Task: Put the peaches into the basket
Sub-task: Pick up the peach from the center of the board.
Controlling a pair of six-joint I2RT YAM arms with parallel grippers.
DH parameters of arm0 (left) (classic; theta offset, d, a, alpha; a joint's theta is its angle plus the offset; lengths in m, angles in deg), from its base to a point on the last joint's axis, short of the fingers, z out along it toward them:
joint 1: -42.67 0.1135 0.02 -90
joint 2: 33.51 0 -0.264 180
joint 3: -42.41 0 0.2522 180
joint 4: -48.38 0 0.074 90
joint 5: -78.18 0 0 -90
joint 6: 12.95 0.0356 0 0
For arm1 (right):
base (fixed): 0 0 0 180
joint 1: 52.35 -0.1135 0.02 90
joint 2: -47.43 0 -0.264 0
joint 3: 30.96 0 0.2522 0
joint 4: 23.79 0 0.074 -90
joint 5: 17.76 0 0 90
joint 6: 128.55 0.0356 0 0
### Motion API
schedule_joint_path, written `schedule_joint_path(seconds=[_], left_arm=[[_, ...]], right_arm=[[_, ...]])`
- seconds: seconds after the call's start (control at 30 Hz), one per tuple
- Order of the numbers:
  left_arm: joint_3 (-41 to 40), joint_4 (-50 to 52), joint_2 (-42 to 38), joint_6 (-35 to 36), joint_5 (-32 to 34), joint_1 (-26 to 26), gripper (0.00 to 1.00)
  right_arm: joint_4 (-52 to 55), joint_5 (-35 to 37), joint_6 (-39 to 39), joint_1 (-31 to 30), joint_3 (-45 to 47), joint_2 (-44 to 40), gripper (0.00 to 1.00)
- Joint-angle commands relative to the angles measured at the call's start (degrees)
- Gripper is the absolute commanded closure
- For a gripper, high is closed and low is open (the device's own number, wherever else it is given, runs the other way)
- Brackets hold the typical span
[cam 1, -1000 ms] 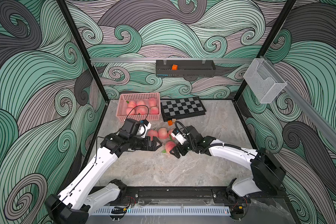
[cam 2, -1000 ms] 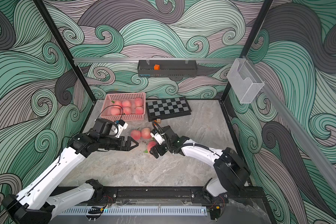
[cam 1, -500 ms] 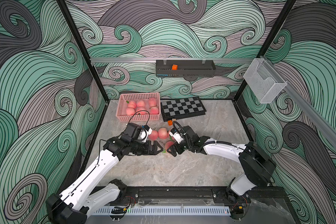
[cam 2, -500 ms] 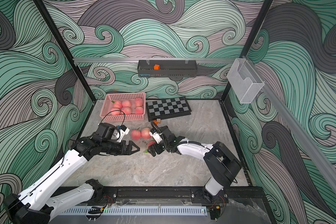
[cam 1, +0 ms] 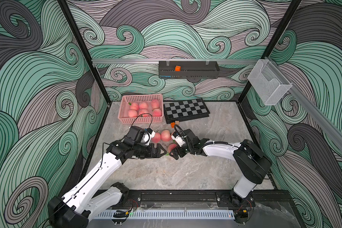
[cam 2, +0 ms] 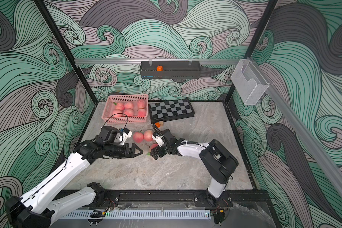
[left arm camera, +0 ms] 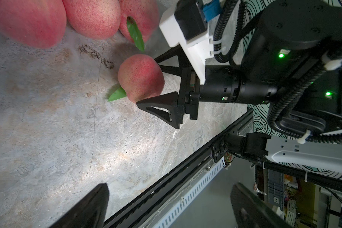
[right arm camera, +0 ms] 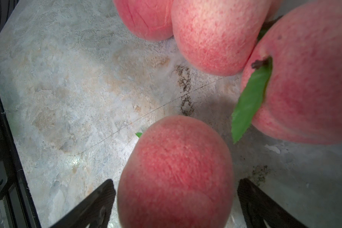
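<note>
On marbled tabletop (cam 1: 166, 173) (swirl-patterned walls (cam 1: 28, 79)), peaches (cam 1: 165, 135)

Half hidden behind the right tool (cam 1: 173, 153) in both top views: one peach (cam 1: 171, 147). Cut off at the right wrist view's edges: that peach, blurred, plus three neighbouring peaches (right arm camera: 215, 35).

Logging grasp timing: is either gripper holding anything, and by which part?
Nothing is held. The right gripper straddles a peach on the table, jaws open; the left gripper is empty.
</note>
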Motion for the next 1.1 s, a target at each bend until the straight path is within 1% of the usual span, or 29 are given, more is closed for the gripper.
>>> schedule_joint_path(seconds=[0.0,0.07,0.2,0.43,0.57,0.73,0.83,1.07], left_arm=[[0.13,-1.62,-0.56,-0.69,-0.73,-0.26,0.03],[0.00,-1.81,-0.47,-0.93,-0.65,-0.27,0.04],[0.09,-2.09,-0.40,-1.29,-0.65,-0.27,0.04],[0.14,-2.38,-0.39,-1.61,-0.30,-0.19,0.04],[0.26,-2.50,-0.37,-1.86,-0.23,-0.22,0.04],[0.79,-3.20,0.19,-2.12,-0.71,-0.23,0.04],[0.97,-4.52,1.16,-2.93,-2.22,-0.16,0.04],[3.08,-6.28,3.44,-3.49,-5.46,-0.34,0.04]], right_arm=[[-1.58,-1.19,0.27,0.43,-1.32,0.95,0.05],[-1.84,-1.19,0.21,0.50,-1.13,1.02,0.07],[-1.63,-1.41,-0.09,0.71,-1.03,1.03,0.17],[-1.17,-1.55,-0.95,0.86,-0.68,0.18,0.27],[-2.07,-2.22,-1.94,0.88,0.71,-2.13,0.28],[-4.82,-3.02,-5.87,0.13,4.35,-9.21,0.28],[-4.41,-2.82,-8.87,-0.44,5.71,-13.75,0.27],[-6.09,-5.31,-11.96,-1.04,8.60,-21.92,0.26]])
